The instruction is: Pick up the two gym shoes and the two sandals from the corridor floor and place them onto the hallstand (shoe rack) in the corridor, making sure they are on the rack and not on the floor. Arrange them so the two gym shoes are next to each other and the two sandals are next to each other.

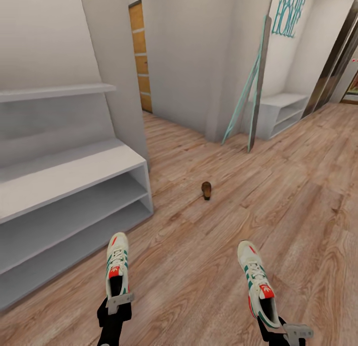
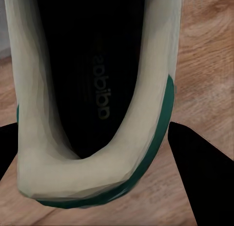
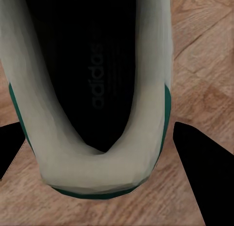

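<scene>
**Sneakers in both grippers, one sandal out on the floor**

Sneakers first: I have one in each arm. My left gripper (image 1: 115,306) is clamped on the heel end of the left sneaker (image 1: 117,266), which points away from me just off the near front corner of the shoe rack (image 1: 64,177). Through the left wrist camera I look straight into that sneaker (image 2: 92,89), its dark insole and pale collar between the black fingers (image 2: 204,172), with wood planks beyond. My right gripper (image 1: 286,331) is clamped the same way on the heel of the right sneaker (image 1: 256,281), toe angled slightly toward the rack. The right wrist camera gives the matching look into the shoe (image 3: 92,89), flanked by its fingers (image 3: 200,162).

Both sneakers are out over the corridor floor (image 1: 298,187), well apart from each other; I cannot tell whether their soles touch the planks.

One brown sandal (image 1: 207,190) lies on the floor farther ahead, between the two sneakers in my line of sight and off the rack's front corner. The rack's bench top and its two open tiers are to my left.
</scene>
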{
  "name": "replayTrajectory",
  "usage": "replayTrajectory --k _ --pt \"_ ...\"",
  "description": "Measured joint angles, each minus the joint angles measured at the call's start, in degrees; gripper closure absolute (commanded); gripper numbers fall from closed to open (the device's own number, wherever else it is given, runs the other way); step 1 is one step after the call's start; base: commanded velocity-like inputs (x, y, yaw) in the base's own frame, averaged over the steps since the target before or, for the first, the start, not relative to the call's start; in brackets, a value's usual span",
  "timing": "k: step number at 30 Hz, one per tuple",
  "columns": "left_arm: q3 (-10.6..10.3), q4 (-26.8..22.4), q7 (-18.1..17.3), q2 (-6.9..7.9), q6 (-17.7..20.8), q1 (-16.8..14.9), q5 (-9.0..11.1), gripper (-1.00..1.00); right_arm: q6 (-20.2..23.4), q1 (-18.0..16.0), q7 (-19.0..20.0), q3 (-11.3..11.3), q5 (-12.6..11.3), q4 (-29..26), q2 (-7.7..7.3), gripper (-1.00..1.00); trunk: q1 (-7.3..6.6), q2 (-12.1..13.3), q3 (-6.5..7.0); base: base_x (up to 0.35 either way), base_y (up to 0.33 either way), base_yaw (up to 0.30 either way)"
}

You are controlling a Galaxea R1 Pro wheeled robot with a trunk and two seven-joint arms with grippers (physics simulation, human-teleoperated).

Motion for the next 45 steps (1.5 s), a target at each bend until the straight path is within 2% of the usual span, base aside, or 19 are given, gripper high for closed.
replayTrajectory --k 12,32,45 --pt "0.0 0.0 0.0 0.01 0.0 0.0 0.0 1.0 0.0 0.0 0.0 0.0 0.0 0.0 0.0 1.0 -0.01 0.0 -0.85 0.021 -0.007 0.176" --pt "0.0 -0.1 0.1 0.01 0.0 0.0 0.0 1.0 0.0 0.0 0.0 0.0 0.0 0.0 0.0 1.0 -0.02 0.0 -2.27 0.217 -0.177 0.176" --pt "0.0 -0.1 0.1 0.01 0.0 0.0 0.0 1.0 0.0 0.0 0.0 0.0 -0.1 0.0 0.0 1.0 0.0 0.0 -3.19 0.015 -0.017 0.176"
